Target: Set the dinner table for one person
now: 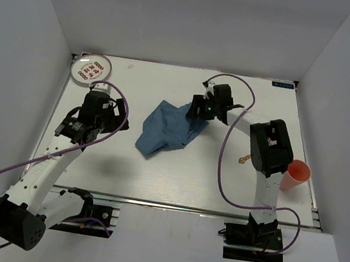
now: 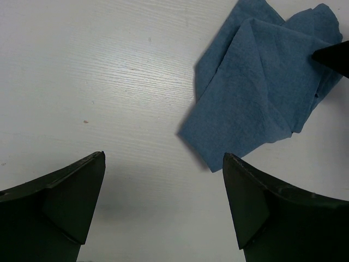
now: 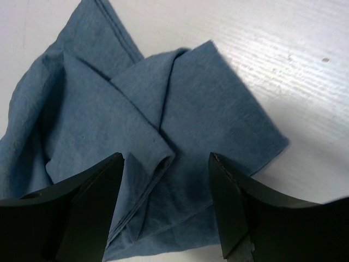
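Observation:
The dinner table [image 1: 175, 176] is a large white tabletop. A crumpled, folded blue cloth placemat [image 1: 168, 130] lies near its middle; it also shows in the left wrist view [image 2: 262, 87] and the right wrist view [image 3: 142, 136]. My right gripper [image 1: 197, 111] is open just above the cloth's right end, jaws straddling a fold [image 3: 166, 158], holding nothing. My left gripper [image 1: 98, 123] is open and empty over bare table [image 2: 163, 158], left of the cloth. A white plate with red patterns [image 1: 91, 68] sits at the far left corner. An orange cup [image 1: 294, 176] lies at the right edge.
A small gold utensil [image 1: 245, 158] lies beside the right arm. White walls close the table on three sides. A metal rail [image 1: 184, 207] runs along the near edge.

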### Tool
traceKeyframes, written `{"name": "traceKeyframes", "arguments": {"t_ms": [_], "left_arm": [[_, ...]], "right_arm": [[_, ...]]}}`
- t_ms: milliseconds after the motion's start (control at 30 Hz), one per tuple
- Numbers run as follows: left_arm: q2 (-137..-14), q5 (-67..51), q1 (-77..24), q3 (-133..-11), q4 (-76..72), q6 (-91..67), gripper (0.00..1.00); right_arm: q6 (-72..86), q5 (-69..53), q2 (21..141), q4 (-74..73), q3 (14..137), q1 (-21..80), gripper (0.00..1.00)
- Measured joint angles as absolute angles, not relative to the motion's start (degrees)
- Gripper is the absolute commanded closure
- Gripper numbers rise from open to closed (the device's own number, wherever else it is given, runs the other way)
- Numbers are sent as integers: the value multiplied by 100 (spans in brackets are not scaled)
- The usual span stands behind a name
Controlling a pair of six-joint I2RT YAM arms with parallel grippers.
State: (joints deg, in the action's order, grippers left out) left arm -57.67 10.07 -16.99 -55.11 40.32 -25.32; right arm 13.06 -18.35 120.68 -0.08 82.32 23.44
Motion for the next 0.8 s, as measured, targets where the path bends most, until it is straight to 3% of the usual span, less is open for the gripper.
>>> {"name": "traceKeyframes", "arguments": {"t_ms": [133, 267, 433, 600, 733, 800], "left_arm": [[-5778, 1007, -1699, -5511, 4032, -2532, 2], [-5795, 1007, -1699, -5511, 4032, -2532, 2], [-5795, 1007, -1699, -5511, 4032, -2534, 2], [-5795, 1007, -1699, -5511, 4032, -2532, 2], [-5795, 1007, -1699, -5511, 4032, -2534, 2], [-5798, 1007, -1699, -5511, 4032, -2532, 2]], "right_arm": [[1304, -1900, 11937, 19, 8040, 2375, 33], [1297, -1964, 11937, 3, 8136, 2373, 47], [1302, -2078, 11963, -14, 8235, 2370, 52], [1304, -2187, 12180, -163, 8641, 2375, 52], [1308, -2154, 12300, -322, 8840, 2375, 43], [1304, -2091, 12324, -399, 8871, 2375, 44]]}}
